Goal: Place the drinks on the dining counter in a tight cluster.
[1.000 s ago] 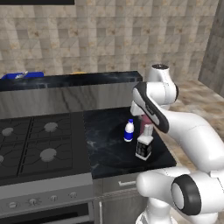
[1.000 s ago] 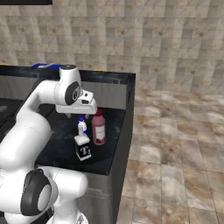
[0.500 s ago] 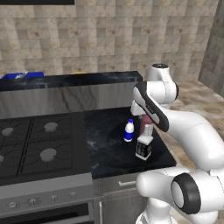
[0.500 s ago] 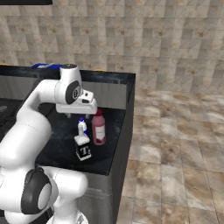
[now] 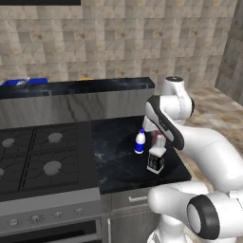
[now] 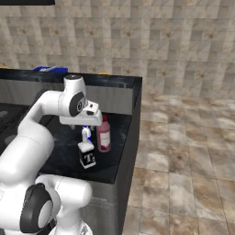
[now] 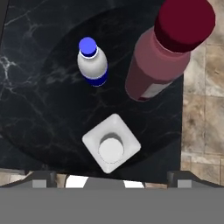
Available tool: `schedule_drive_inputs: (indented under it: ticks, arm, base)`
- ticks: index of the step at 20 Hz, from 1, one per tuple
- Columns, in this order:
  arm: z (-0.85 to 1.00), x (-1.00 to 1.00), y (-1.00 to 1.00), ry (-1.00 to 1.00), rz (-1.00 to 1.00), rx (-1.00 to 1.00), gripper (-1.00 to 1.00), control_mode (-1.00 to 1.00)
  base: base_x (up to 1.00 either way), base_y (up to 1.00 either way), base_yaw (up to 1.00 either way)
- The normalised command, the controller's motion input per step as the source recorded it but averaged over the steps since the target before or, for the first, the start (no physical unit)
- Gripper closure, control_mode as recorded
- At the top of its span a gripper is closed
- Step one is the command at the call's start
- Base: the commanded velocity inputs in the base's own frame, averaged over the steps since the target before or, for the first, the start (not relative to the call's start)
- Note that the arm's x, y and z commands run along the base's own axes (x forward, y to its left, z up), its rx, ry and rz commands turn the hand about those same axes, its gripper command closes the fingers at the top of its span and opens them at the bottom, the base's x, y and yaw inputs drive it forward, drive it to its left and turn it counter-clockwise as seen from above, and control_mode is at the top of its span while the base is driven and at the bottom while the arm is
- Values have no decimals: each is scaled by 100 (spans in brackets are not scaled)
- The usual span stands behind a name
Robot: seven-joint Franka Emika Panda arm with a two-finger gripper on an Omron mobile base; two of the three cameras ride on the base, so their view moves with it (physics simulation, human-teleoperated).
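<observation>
While our claw [image 7: 112, 177] hangs wide open and grasping nothing, all three bottles stand upright on the black table [image 5: 118, 161] directly beneath it. Seen from the hand camera, the square bottle [image 7: 111, 148] sits nearest the claw, just ahead of the fingertips [image 7: 42, 178] and roughly midway between them, its white shoulders and round cap facing up at us. Farther out from the claw and to one side stands the white bottle [image 7: 92, 64] with its blue cap and blue band. Across from it, on the other side, rises the maroon bottle [image 7: 164, 50], the tallest of the three, its dark red cap closest to our lens. None of the three touches another; dark marble shows between each pair, though they stand near one another.

From the left base camera we see the arm bent over the same corner of the table, with the white bottle [image 5: 139, 142] just left of the wrist and the square bottle [image 5: 156, 159] below it, its black label toward us. From the right base camera the maroon bottle [image 6: 103, 135] stands just right of the wrist, the square bottle [image 6: 86, 154] in front, and the white bottle [image 6: 85, 134] partly hidden behind the hand.

Beyond the arm, a raised dark ledge [image 5: 78, 88] runs along the back. Stove burners [image 5: 40, 156] lie to the left.
</observation>
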Motion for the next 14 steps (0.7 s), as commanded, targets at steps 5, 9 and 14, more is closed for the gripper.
schedule_drive_inputs:
  ticks: [5, 9, 14]
  arm:
    - [-2, 17, 0, 0, 0, 0, -100, -100]
    - [-6, 14, 0, 0, 0, 0, -100, -100]
    - [-9, 2, 0, 0, 0, 0, -100, -100]
  base:
    - [0, 0, 0]
    - [0, 0, 0]
    - [0, 0, 0]
